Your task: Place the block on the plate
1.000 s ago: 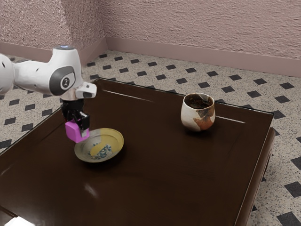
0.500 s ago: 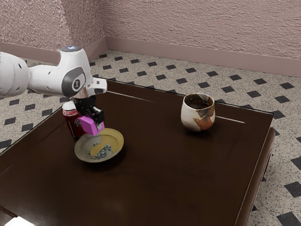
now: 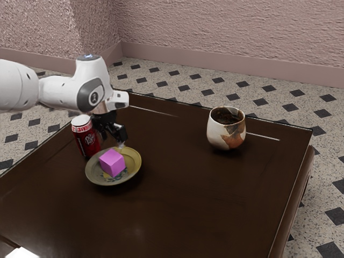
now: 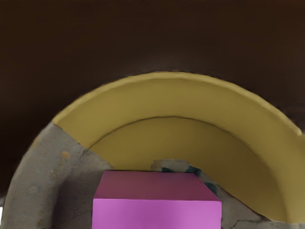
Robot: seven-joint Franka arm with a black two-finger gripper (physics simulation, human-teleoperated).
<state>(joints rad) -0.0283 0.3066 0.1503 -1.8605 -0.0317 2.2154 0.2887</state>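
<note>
One bright pink block [image 3: 112, 162] sits in a shallow yellow-and-grey plate [image 3: 135, 162], left of centre in the exterior view. Just above it, we see the black gripper [image 3: 114, 141], its fingers apart, though we cannot tell how wide; it has hold of nothing. A dark red soda can [image 3: 88, 141] stands upright just beside the plate, towards the upper left of the frame. In the upper right, a white-and-brown cup [image 3: 219, 134] stands on the glossy dark brown surface [image 3: 188, 199], well apart from the plate. In the wrist view, we see the plate's rim curving around the block.
</note>
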